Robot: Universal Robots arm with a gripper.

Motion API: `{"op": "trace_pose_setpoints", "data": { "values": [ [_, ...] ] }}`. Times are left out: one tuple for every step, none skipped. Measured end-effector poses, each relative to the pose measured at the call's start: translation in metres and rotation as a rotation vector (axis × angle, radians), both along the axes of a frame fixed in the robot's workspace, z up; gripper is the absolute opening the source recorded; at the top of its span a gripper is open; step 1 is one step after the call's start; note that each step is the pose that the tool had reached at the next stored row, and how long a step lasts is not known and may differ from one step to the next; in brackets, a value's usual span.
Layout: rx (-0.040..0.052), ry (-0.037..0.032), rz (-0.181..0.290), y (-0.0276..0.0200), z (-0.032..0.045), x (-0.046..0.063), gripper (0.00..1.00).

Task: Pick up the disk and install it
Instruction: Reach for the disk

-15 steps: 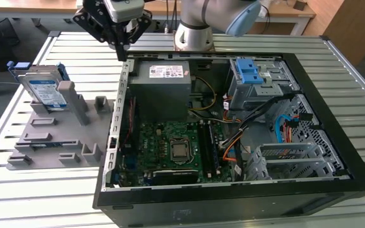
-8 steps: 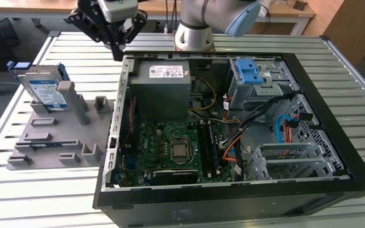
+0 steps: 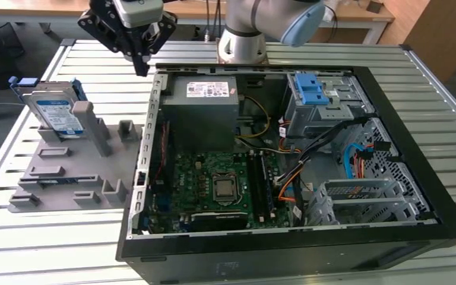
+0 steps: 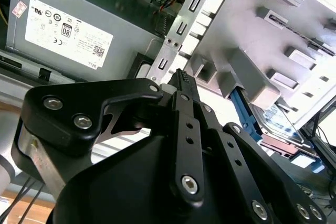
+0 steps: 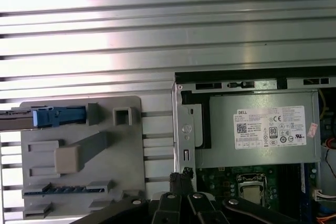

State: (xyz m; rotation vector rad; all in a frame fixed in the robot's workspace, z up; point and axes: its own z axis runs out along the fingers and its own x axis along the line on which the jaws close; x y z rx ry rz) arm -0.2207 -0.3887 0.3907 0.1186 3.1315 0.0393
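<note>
The silver-grey disk (image 3: pixel 56 114), blue-framed and white-and-blue labelled, stands upright.

Disk (image 3: pixel 56 114), at the exterior view's left: lower part hidden behind the grey holder's (image 3: pixel 69 161) posts. First wrist view: frame edge cuts the disk off, blue tab (image 5: pixel 59 115) end showing. Second wrist view: holder and gripper (image 4: pixel 181 75) cover most of it. Arm (image 3: pixel 244 35) cut by the exterior frame's upper edge.

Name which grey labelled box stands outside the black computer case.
The flat silver-grey hard drive in its blue bracket, upright on the grey plastic fixture; the larger grey power-supply box sits inside the case.
</note>
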Motion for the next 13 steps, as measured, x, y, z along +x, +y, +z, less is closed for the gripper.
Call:
{"op": "trace_pose_setpoints", "data": {
  "values": [
    [0.0, 0.0003, 0.0, 0.0002, -0.0001, -0.001, 0.11],
    [0.0, 0.0005, 0.0, 0.0003, -0.0001, -0.002, 0.11],
    [0.0, 0.0008, 0.0, 0.0005, -0.0002, -0.004, 0.11],
    [0.0, 0.0011, 0.0, 0.0007, -0.0003, -0.005, 0.11],
    [0.0, 0.0014, 0.0, 0.0008, -0.0003, -0.006, 0.11],
    [-0.0001, 0.0017, 0.0, 0.001, -0.0003, -0.007, 0.11],
    [0.0, 0.002, 0.0, 0.0011, -0.0004, -0.009, 0.11],
    [0.0001, 0.0023, 0.0, 0.0013, -0.0005, -0.01, 0.11],
    [0.0, 0.0026, 0.0, 0.0014, -0.0006, -0.011, 0.11],
    [0.0, 0.0029, 0.0, 0.0015, -0.0007, -0.012, 0.11],
    [0.0, 0.0032, 0.0, 0.0016, -0.0007, -0.013, 0.11],
    [0.0001, 0.0034, 0.0, 0.0017, -0.0008, -0.014, 0.11],
    [0.0001, 0.0038, 0.0, 0.0019, -0.0009, -0.016, 0.11]
  ]
}}
